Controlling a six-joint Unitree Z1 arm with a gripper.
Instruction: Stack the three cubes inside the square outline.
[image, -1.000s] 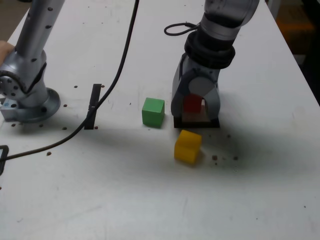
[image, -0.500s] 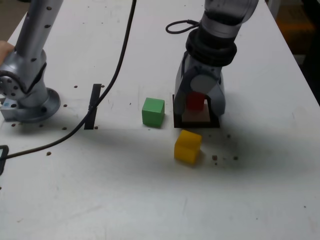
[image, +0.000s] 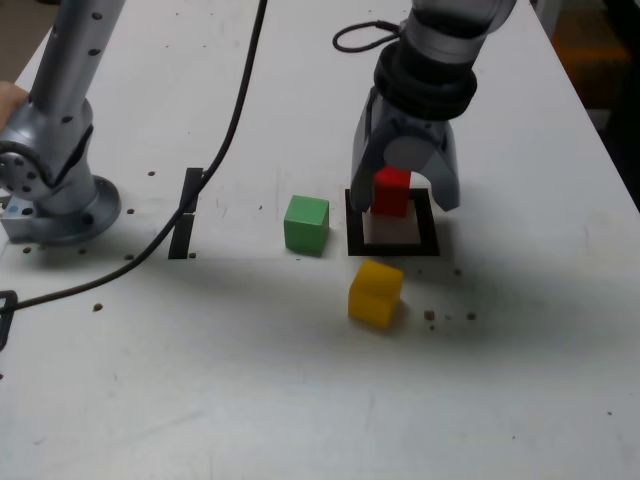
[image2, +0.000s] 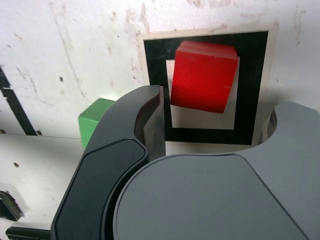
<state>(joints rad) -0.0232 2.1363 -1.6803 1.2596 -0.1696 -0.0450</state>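
Note:
The red cube (image: 391, 192) (image2: 202, 75) rests on the table inside the square outline (image: 430, 240) (image2: 155, 65), slightly turned, with its far edge over the black tape. My gripper (image: 403, 204) (image2: 212, 107) hovers just over it, open, one finger on each side of the cube and neither touching it. In the exterior view the green cube (image: 306, 223) (image2: 92, 120) sits just left of the outline. The yellow cube (image: 376, 292) lies in front of the outline, nearer the camera. Both stand free on the table.
A straight black tape strip (image: 186, 212) lies at the exterior view's left, crossed by a black cable (image: 232, 150). The arm's metal base (image: 55, 195) stands at the far left. Small dark specks dot the white table (image: 300, 380).
The jaws spread apart and the gripper rose a little, letting go of the red cube, which stays in the outline. Green and yellow cubes have not moved.

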